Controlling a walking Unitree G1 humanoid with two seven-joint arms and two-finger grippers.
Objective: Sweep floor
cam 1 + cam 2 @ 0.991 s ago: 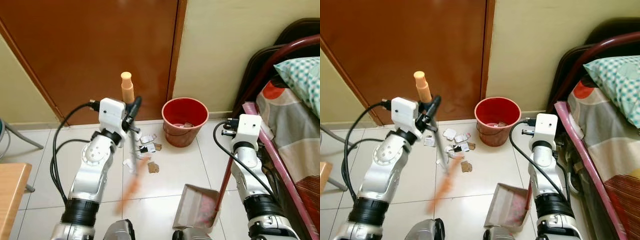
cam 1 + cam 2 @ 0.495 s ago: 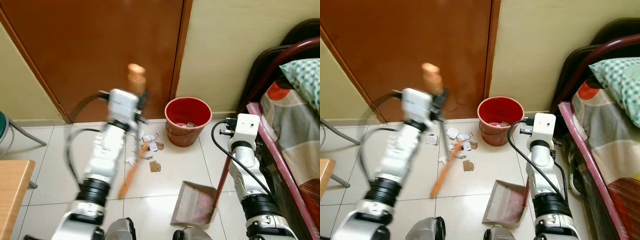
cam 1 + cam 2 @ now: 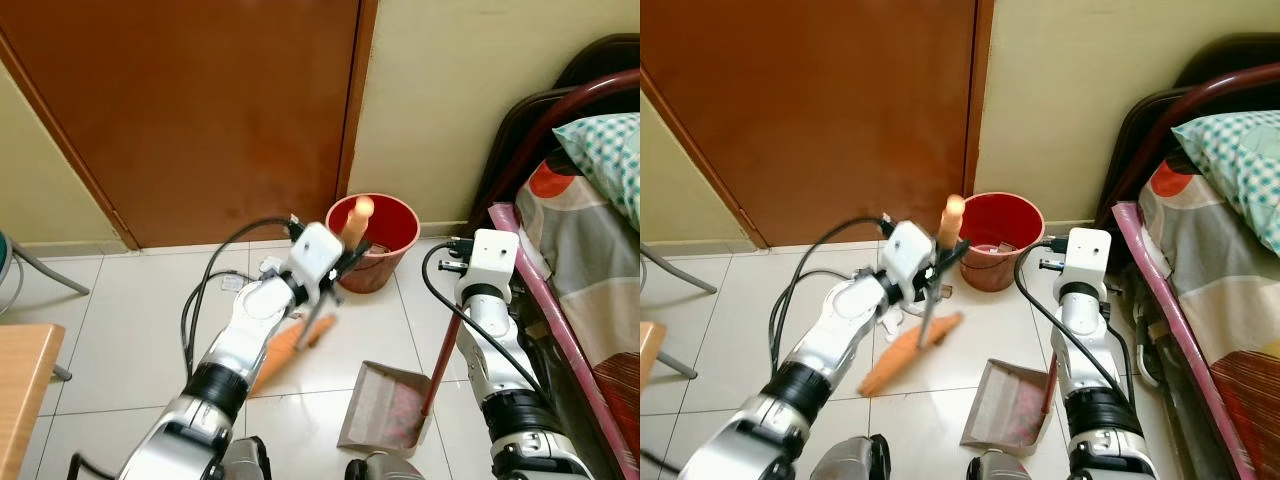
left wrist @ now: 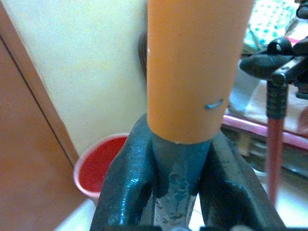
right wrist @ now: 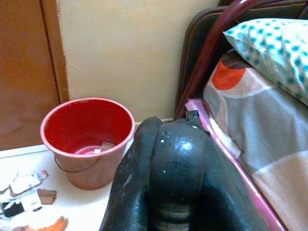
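Observation:
My left gripper (image 3: 335, 272) is shut on a broom's grey shaft just under its orange handle (image 4: 192, 67), which crosses the red bucket (image 3: 388, 232). The orange broom head (image 3: 276, 354) rests on the tiles left of the grey dustpan (image 3: 385, 412). My right gripper (image 3: 453, 262) is shut on the top of the dustpan's red handle (image 3: 440, 360), holding the pan tilted on the floor beside the bed. Paper scraps (image 5: 23, 185) lie on the tiles near the bucket; my left arm hides most of them in the eye views.
A brown door (image 3: 200, 110) and a cream wall stand behind the bucket. A bed with a red frame (image 3: 560, 300) and a patterned pillow (image 3: 610, 150) runs along the right. A wooden table corner (image 3: 20, 390) and a chair leg (image 3: 45, 275) are at the left.
My left arm has swung the broom rightward and down, from left of the scraps to in front of the bucket. The broom head is nearer the dustpan. The right arm stays put.

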